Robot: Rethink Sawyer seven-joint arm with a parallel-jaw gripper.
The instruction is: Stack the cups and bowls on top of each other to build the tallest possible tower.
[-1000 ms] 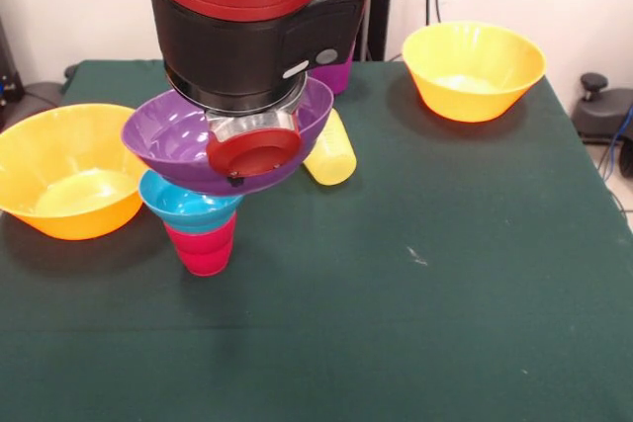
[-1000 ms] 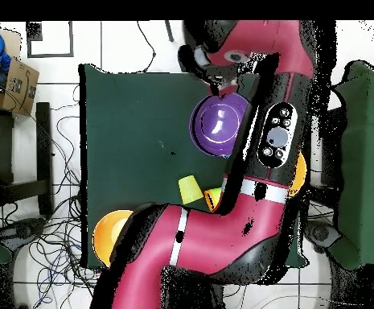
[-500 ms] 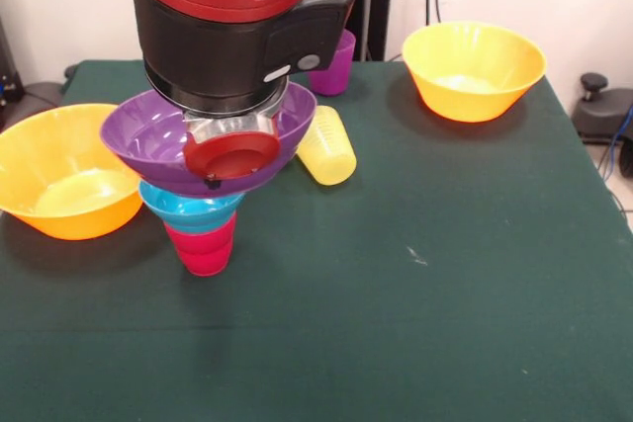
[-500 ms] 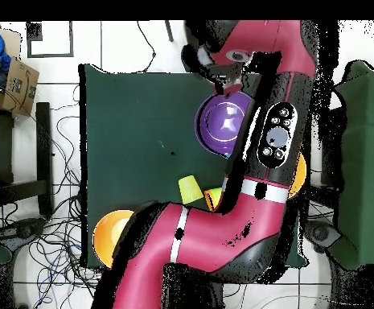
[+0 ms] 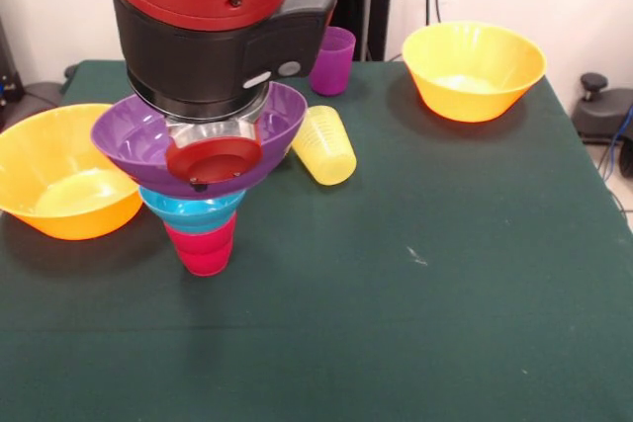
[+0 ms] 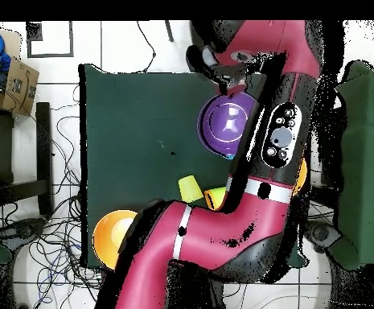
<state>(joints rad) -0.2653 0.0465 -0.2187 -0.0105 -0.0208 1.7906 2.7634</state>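
Observation:
A cyan bowl (image 5: 193,212) sits on an upright red cup (image 5: 203,249) as a small tower at the table's left in the front view. The wide purple bowl (image 5: 124,140) hangs tilted just above the cyan bowl, close to its rim; it also shows in the overhead view (image 6: 226,125). My gripper (image 6: 230,83) is at the bowl's rim and shut on it; the arm's big wrist hides it in the front view. A yellow cup (image 5: 324,145) lies on its side beside the tower. A purple cup (image 5: 332,61) stands at the back.
One large orange bowl (image 5: 59,170) stands left of the tower, close to it. Another orange bowl (image 5: 473,68) stands at the back right. The arm hides much of the table in the overhead view.
The arm has carried the purple bowl slightly leftward in the front view, still over the cyan bowl. The tower and the other things have not moved.

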